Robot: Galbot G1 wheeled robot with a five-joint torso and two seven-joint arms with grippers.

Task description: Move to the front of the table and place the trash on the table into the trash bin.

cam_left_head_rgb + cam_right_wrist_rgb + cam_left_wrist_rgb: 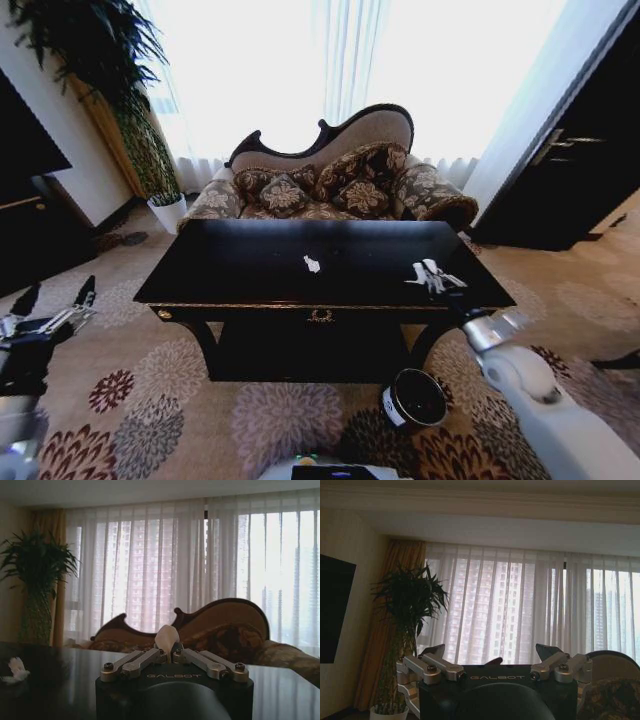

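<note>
Reaching over the right end of the counter (250,262), the right gripper (436,277) sits at the right of centre in the head view, its fingers (131,662) drawn together on a white paper wad (166,637) that stands up between the tips in the right wrist view; a second paper wad (312,264) lies near the middle of the glossy top, well apart from the first; the trash bin (414,400) stands on the carpet at the lower right of the head view, just in front of the counter's right leg; the left gripper (55,300) waits at the left edge of that frame, fingers spread wide and holding nothing. To do this step well, I judge the wad should be lifted straight clear of the top with the pinch kept firm, then carried back and down over the bin's open mouth before letting go, since so light a scrap could drift wide. How much of the wad the tips actually hold is hard to make out; the bin's inside is dark; no bottle or small dark item can be made out on the top.
</note>
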